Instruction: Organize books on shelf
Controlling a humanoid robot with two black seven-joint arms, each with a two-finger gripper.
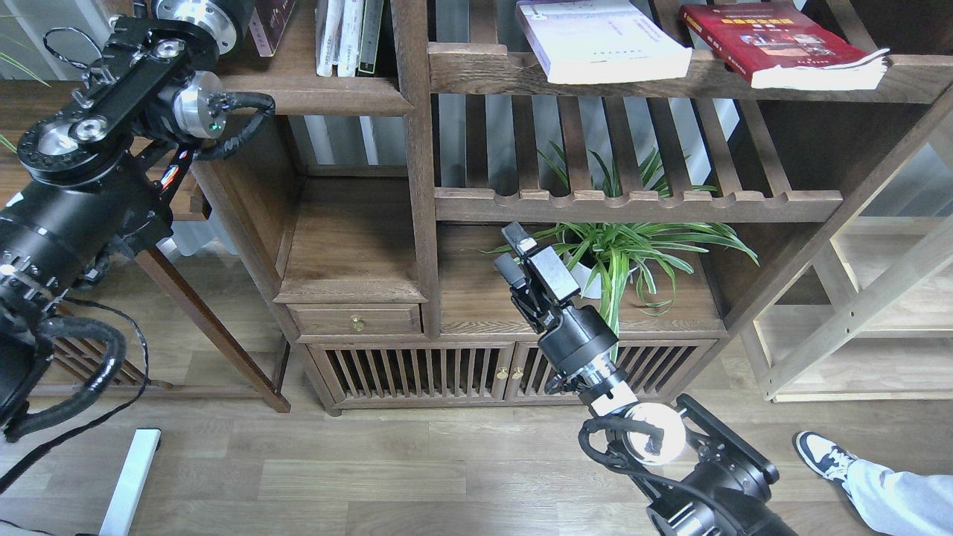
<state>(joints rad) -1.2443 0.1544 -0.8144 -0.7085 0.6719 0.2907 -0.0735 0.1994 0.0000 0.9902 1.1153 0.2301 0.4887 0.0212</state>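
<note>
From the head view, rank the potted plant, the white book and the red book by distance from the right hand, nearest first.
1. Potted plant: just right of the right hand, lower shelf.
2. White book: upper shelf, above the hand.
3. Red book: upper shelf, far right.

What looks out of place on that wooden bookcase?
Two thick paperbacks lie flat on the slatted top rack: a white one and a red one with cover photos. Both sit crooked and overhang the front rail, while the thin books further left stand upright.
</note>
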